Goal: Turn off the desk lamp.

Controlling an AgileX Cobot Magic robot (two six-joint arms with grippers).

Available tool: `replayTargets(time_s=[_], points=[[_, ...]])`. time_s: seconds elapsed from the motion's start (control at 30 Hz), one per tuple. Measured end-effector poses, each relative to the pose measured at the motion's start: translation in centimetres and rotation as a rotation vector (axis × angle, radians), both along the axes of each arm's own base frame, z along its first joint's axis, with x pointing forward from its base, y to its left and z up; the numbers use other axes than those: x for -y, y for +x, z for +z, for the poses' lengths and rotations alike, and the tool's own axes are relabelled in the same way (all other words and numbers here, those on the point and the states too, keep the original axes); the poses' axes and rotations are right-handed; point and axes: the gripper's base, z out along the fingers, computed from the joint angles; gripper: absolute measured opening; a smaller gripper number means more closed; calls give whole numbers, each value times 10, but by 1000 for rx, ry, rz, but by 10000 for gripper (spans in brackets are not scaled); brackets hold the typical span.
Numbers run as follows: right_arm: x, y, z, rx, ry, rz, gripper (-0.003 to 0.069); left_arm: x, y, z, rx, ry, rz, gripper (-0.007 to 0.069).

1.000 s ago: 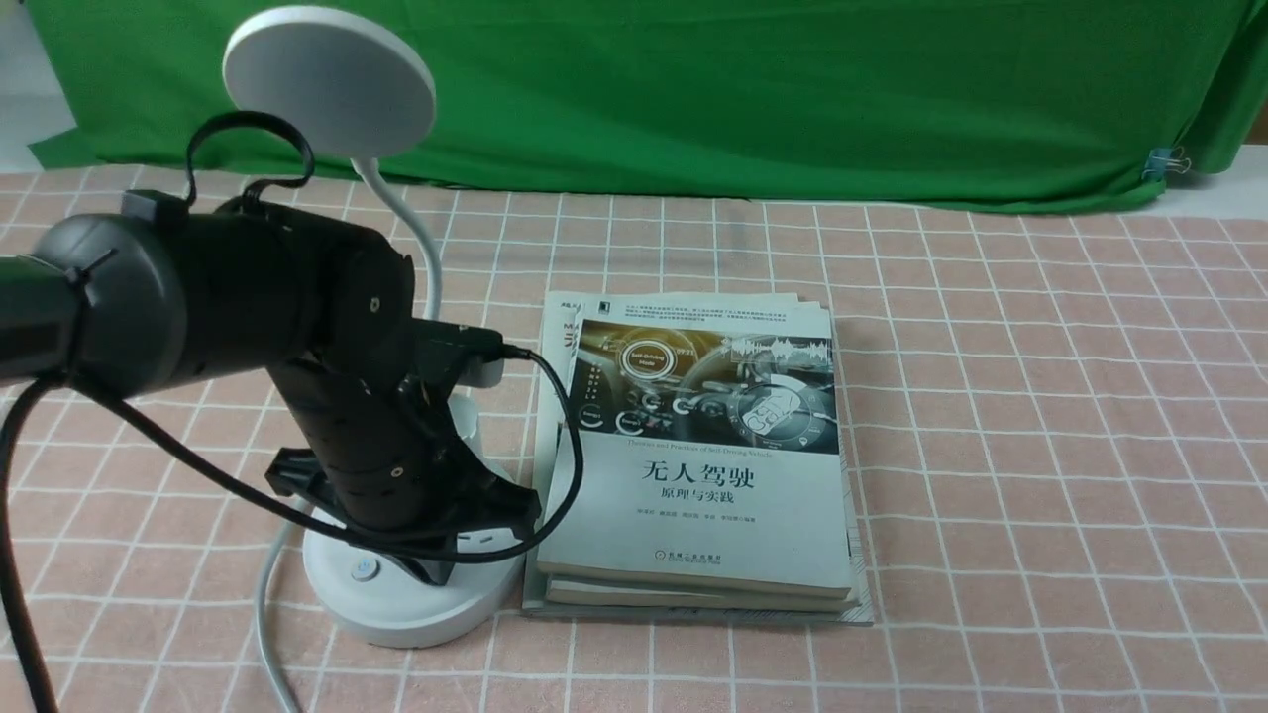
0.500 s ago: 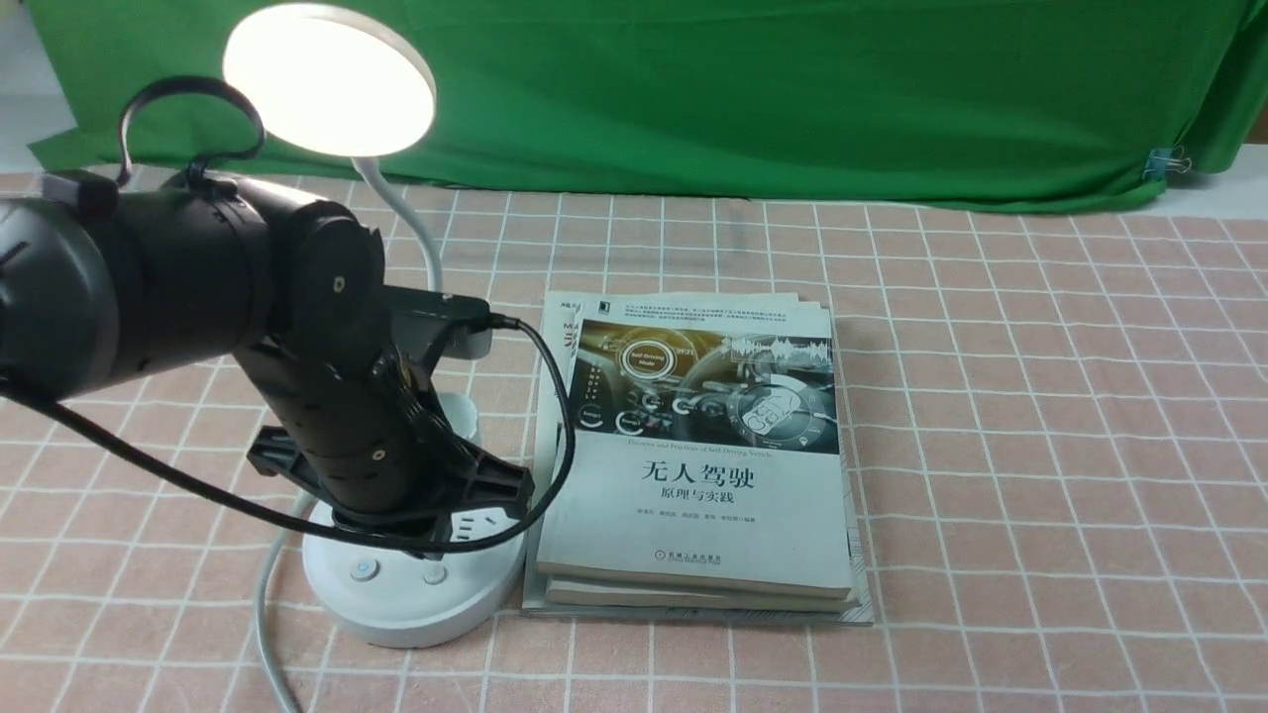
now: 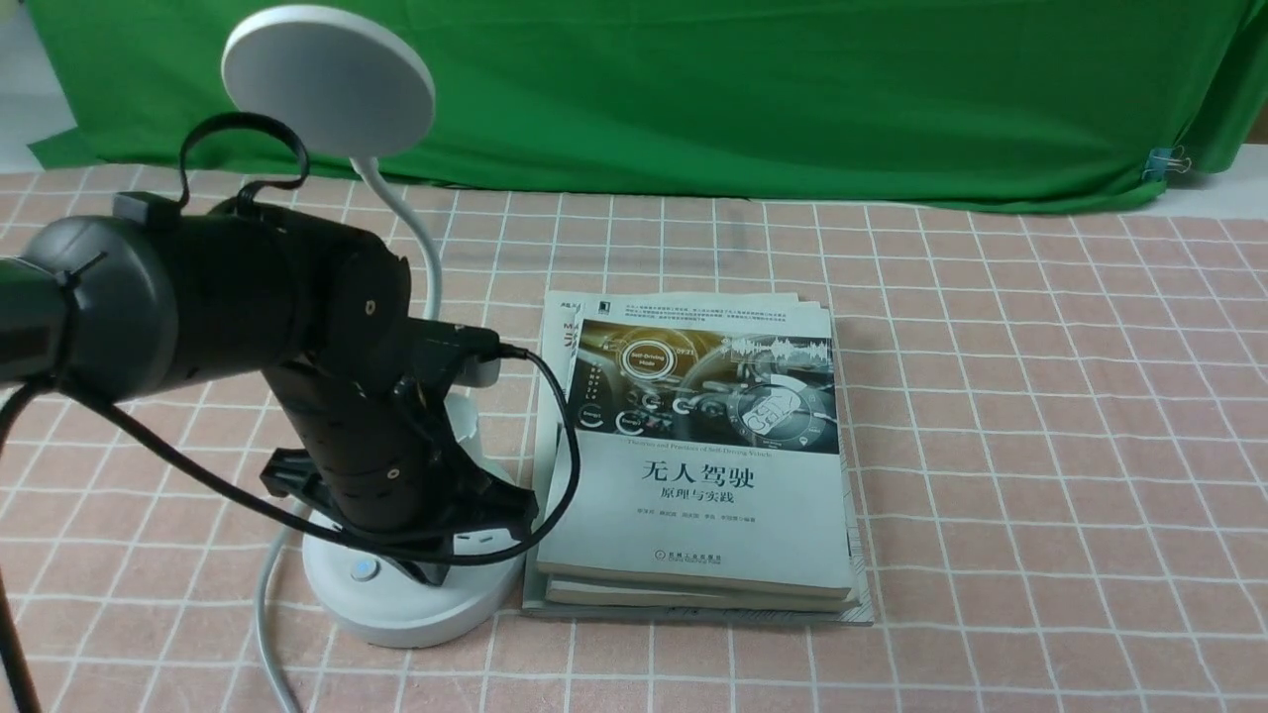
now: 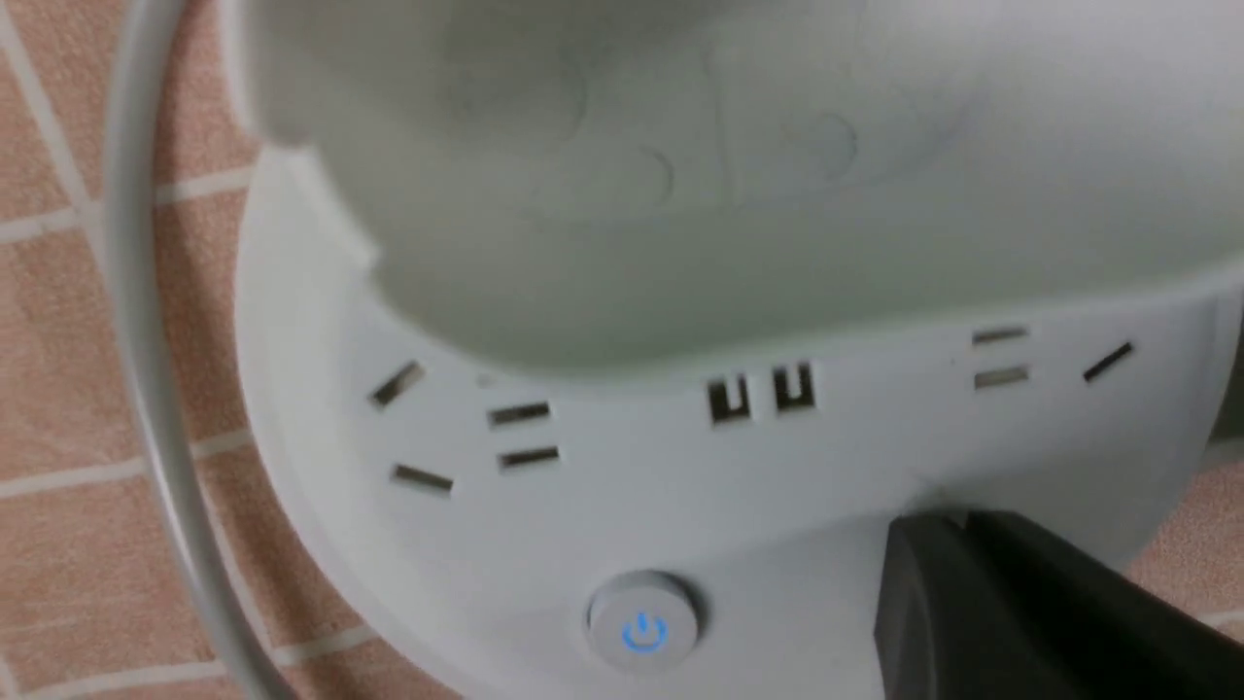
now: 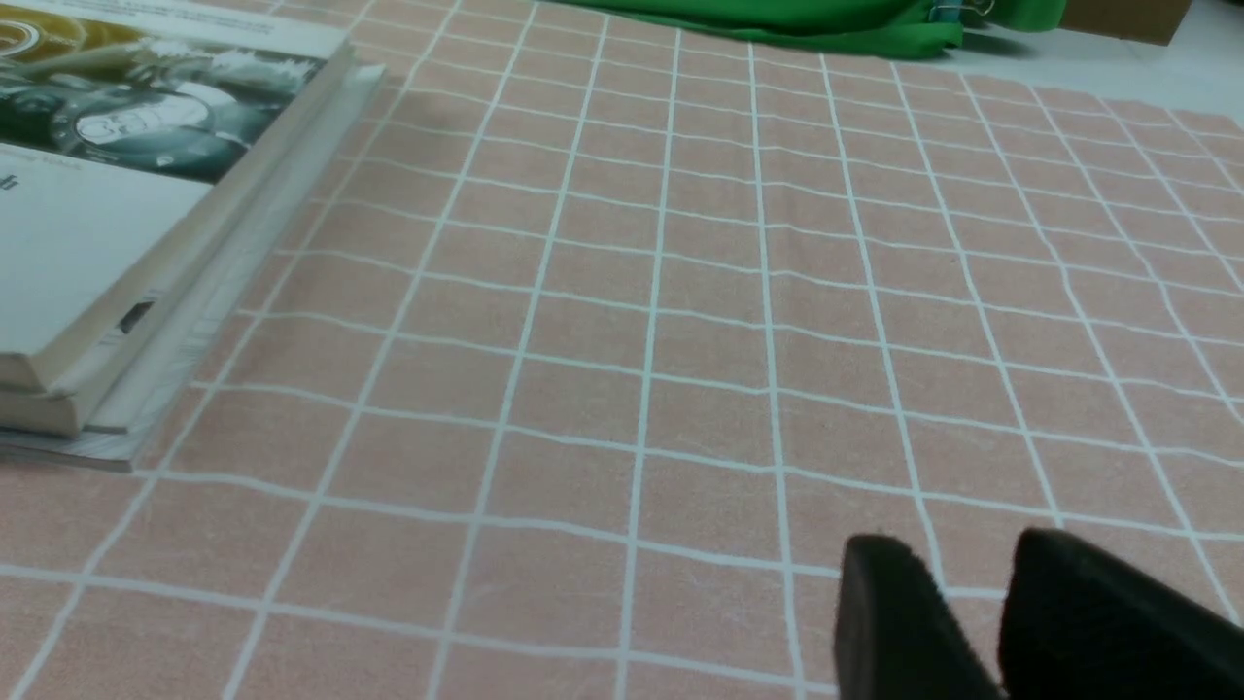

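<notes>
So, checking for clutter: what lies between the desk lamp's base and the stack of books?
Nothing: in the front view, the desk lamp's base and stack of books nearly touch.

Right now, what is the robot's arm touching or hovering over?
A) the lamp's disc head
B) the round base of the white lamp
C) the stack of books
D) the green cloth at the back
B: the left gripper sits low over the desk lamp base, beside its blue-lit button; the disc head is dark.
</notes>
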Motion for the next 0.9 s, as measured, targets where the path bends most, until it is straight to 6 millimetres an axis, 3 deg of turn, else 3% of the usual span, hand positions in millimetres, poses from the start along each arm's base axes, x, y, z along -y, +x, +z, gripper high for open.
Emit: replayTargets(time_s=[0.2,0.27,0.4,0.47,0.57,0.7,0.9], points=[[0,0,0,0,0,0,240,-15,-38,45,122,-69,8,5],[0,0,0,0,0,0,240,-26,-65,64,221,-111,11,5],[0,0,0,0,0,0,240,-46,-113,76,403,-217,37,5],[0,0,0,0,0,0,240,-51,-126,82,481,-264,49,5],[0,0,0,0,0,0,240,-66,-160,82,689,-374,80,5],[0,0,0,0,0,0,240,-79,-185,72,813,-405,76,5],[0,0,0,0,0,0,240,-89,-205,55,866,-394,57,5]])
